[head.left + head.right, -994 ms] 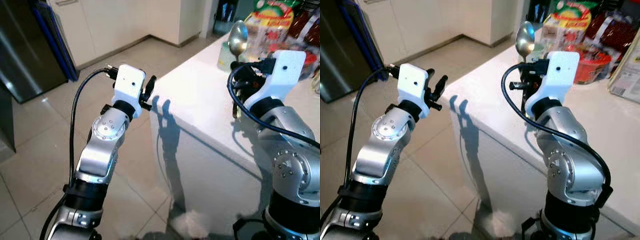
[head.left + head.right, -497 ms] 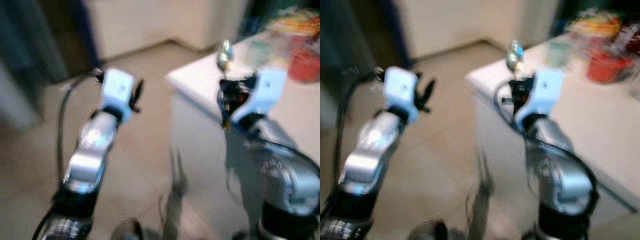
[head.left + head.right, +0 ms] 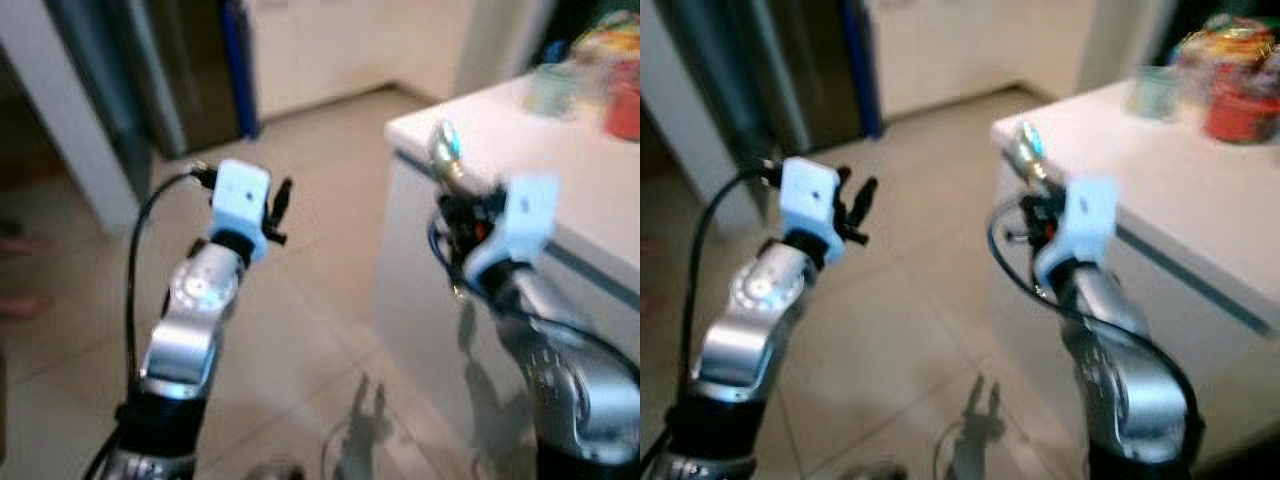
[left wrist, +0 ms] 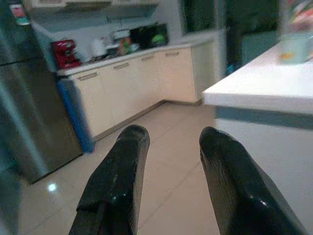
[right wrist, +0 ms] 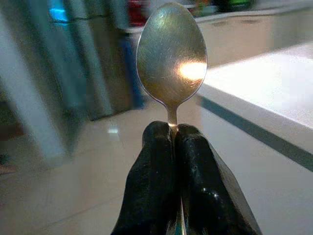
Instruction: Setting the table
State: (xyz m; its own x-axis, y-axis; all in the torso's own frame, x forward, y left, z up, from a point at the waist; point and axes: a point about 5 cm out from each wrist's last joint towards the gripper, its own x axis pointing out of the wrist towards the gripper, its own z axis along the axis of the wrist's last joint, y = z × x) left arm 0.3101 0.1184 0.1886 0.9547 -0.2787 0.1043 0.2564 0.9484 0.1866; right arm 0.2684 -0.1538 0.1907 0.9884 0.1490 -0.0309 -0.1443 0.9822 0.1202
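Silver and raised over the tiled floor [image 3: 300,330], your left arm carries the left claw [image 4: 168,147] out in front of you, its two black fingers [image 4: 122,171] spread apart with nothing between them. Past those fingers you can see a dark steel fridge [image 4: 29,107] and a run of cream cabinets [image 4: 142,83] along the far wall, with a red appliance [image 4: 65,53] on the worktop above them. The head views are blurred, so fine detail is lost.

To your right, the right claw [image 5: 173,132] is clamped on the neck of a metal spoon [image 5: 171,54], the fingers pressed together around the handle just below the bowl. The spoon stands upright, its bowl above the fingertips, held in the air just beside the near corner of the white counter [image 3: 520,130] rather than resting on it.

Further right and well back on the counter you have a pale green cup [image 3: 1153,90] and, next to it, a red container [image 3: 1243,98] with colourful packaging behind it; what those packages are cannot be made out.
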